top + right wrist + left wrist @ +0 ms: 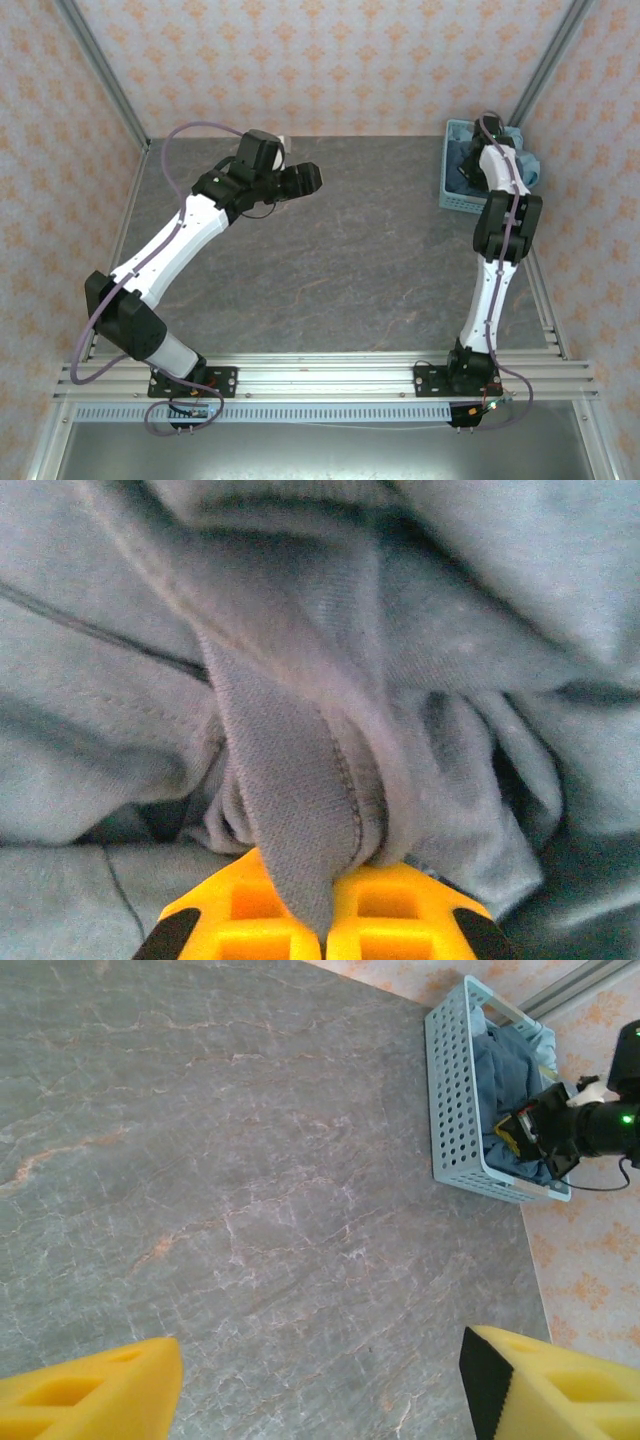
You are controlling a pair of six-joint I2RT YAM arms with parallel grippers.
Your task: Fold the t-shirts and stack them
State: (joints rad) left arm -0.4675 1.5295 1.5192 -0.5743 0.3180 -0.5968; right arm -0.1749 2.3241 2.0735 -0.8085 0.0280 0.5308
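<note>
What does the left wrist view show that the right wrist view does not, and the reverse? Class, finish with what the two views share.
Left wrist view: the grey marbled table, the light-blue lattice basket standing at the table's edge by the wall, and the left gripper with its yellow fingers spread wide above the tabletop.
Right wrist view: up close, a stitched fold of blue t-shirt cloth pinched between the closed yellow fingers of the right gripper.
Shared: the blue cloth, which lies in the basket, and the right gripper reaching into it.
</note>
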